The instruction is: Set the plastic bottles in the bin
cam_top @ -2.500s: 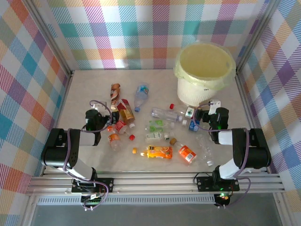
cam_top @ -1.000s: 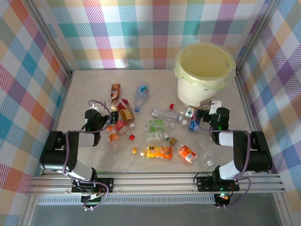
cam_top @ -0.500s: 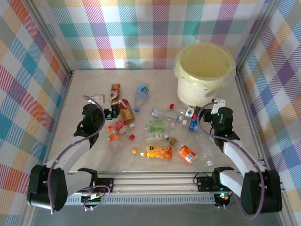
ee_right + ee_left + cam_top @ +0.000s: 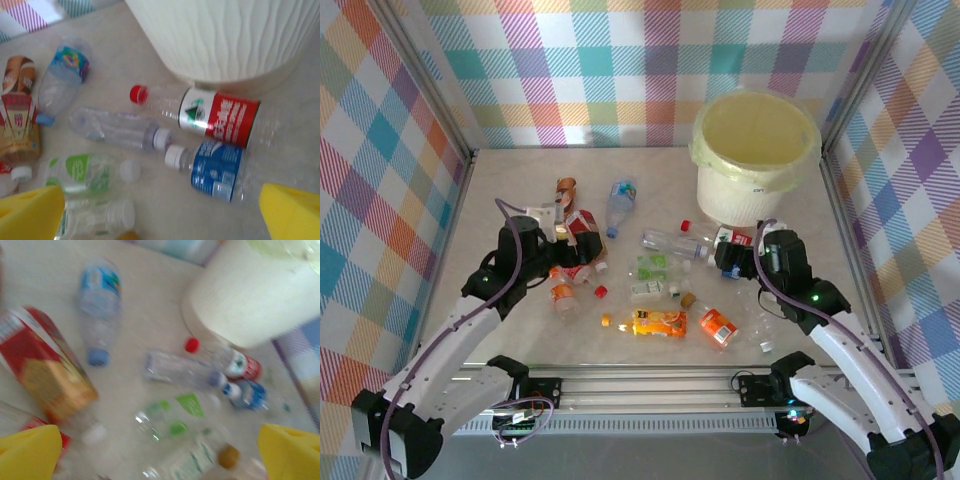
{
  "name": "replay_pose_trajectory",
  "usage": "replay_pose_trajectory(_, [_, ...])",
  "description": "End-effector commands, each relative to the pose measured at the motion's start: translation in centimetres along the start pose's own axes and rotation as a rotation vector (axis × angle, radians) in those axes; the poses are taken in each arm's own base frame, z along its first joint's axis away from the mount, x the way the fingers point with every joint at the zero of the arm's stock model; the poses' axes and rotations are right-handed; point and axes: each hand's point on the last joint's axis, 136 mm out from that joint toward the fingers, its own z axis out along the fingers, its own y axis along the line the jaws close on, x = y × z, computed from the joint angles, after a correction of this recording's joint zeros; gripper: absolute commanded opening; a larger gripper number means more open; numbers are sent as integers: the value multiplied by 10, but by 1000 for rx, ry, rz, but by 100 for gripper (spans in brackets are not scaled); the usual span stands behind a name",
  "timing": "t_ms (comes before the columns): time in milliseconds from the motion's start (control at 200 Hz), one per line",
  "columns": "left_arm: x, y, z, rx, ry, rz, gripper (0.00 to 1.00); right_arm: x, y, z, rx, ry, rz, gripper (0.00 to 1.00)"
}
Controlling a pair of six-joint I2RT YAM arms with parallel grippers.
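Both hands are released and hold nothing. The left hand (image 4: 563, 233) hangs over the left cluster, and the right hand (image 4: 730, 256) is well above the table near the foot of the bin (image 4: 745, 195). In the right wrist view the yellow fingers (image 4: 30, 212) stand at opposite corners, wide apart. The plastic bottles (image 4: 658, 322) lie scattered on the surface (image 4: 500, 190), none visible inside the bin. Closest under the right hand is a red-label bottle (image 4: 220, 117) lying just beside the bin wall, with a blue-label bottle (image 4: 217, 170) alongside it on the near side. A clear bottle (image 4: 112, 129) lies next, its cap near the blue one's cap. A green-label bottle (image 4: 80, 172) is further left. Under the left hand are a red-and-tan bottle (image 4: 45, 365) and a pale-blue-label bottle (image 4: 100, 305). All look empty, so likely very light, thin-walled and springy: a squeeze should dent them, not break them. The skins look slick and the round ones will probably roll or skid if nudged from one side. Best hold, I judge, is across the barrel at the label, fingers square to the long axis. The neck is stiffer but narrow. The red-label one leaves little finger room against the bin, so the blue-label one looks freer. The flattened orange-label piece sits low and may be harder to grip. A loose red cap (image 4: 601, 291) is small and fiddly.
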Motion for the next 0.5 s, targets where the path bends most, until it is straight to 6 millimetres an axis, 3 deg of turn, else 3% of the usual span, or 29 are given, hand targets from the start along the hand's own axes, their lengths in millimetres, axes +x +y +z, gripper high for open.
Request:
replay_pose_trajectory(0, [38,-34,-12,170,168,-79,100,38,-8,-19,55,198,38,100])
replay_pose_trajectory(150, [55,-38,-29,164,220,-83,100,63,-5,-36,82,376,28,98])
replay_pose_trajectory(225, [63,-51,-36,245,256,-87,100,77,-4,-41,105,453,10,94])
replay_pose_trajectory(370, [90,-60,-38,284,354,-123,100,98,1,-44,128,558,-61,84])
replay_pose_trajectory(495, [117,-65,-38,290,416,-130,100,115,7,-39,137,636,-134,84])
